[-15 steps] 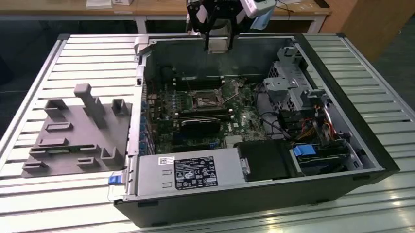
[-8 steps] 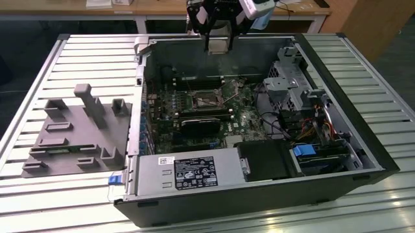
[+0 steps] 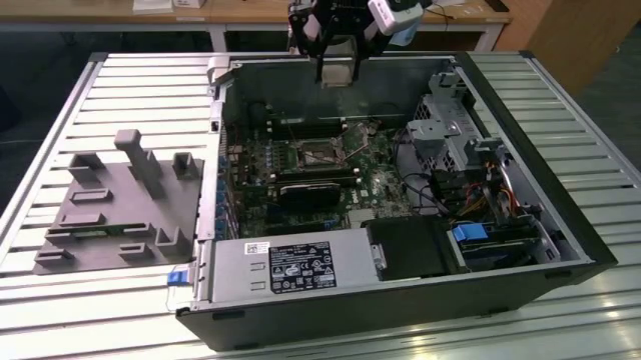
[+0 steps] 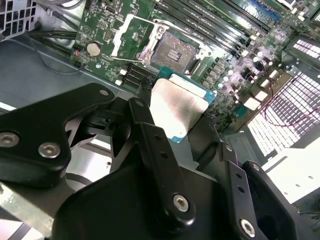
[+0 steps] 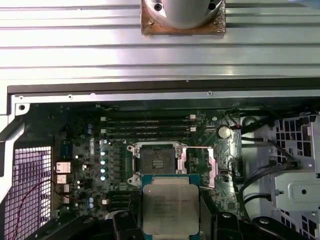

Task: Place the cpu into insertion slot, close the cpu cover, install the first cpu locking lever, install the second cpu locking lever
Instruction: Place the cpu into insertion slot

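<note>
From my remote seat, the writing comes first. The cpu (image 5: 171, 207) carries a few lines of dark print on its silver-grey top in the first wrist view. A black label (image 3: 296, 266) covered in print and symbols sits on the grey power supply (image 3: 285, 270) at the near end of the computer case (image 3: 541, 150). I leave both unread.

My hand (image 5: 171, 221) is clamped on the cpu, with a black finger against each of two opposite edges. The chip is held in the air above the green motherboard (image 5: 90, 150), apart from it. In the second wrist view the hand (image 4: 175, 120) holds the cpu (image 4: 180, 107) tilted, with the insertion slot (image 4: 175, 52) beyond it, bare and dark in its centre. The cpu cover (image 5: 197, 162) lies swung open just beside the insertion slot (image 5: 156, 162).

In the exterior view the hand (image 3: 338, 75) hangs over the far wall of the case, well above the insertion slot (image 3: 318, 152). The case lies open-sided on a slatted metal surface (image 3: 130, 82). A grey fixture block (image 3: 115, 202) rests on the surface at the exterior view's left. Behind stand wooden tables (image 3: 120, 19) over a dark floor.
</note>
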You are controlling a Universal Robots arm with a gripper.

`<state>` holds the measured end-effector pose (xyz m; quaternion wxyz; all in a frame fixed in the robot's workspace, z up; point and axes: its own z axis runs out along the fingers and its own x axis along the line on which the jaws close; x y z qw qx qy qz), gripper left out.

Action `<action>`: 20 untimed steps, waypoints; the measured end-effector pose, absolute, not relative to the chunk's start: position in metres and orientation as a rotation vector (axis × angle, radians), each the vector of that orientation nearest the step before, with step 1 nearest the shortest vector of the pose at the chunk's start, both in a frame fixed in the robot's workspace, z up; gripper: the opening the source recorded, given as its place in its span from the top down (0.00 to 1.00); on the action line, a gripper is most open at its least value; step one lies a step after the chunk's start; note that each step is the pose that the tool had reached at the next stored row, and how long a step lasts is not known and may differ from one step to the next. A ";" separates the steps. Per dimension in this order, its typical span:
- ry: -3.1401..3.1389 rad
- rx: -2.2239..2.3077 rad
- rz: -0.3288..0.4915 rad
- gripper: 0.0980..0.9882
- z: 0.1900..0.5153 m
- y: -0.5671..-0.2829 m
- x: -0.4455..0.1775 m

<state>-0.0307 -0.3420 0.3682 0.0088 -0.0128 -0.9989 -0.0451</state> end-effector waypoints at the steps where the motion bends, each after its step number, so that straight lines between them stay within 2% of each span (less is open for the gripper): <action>1: -3.121 -0.040 -0.141 0.50 0.367 -0.342 -0.031; 20: -3.128 -0.040 -0.135 0.50 0.345 -0.342 -0.032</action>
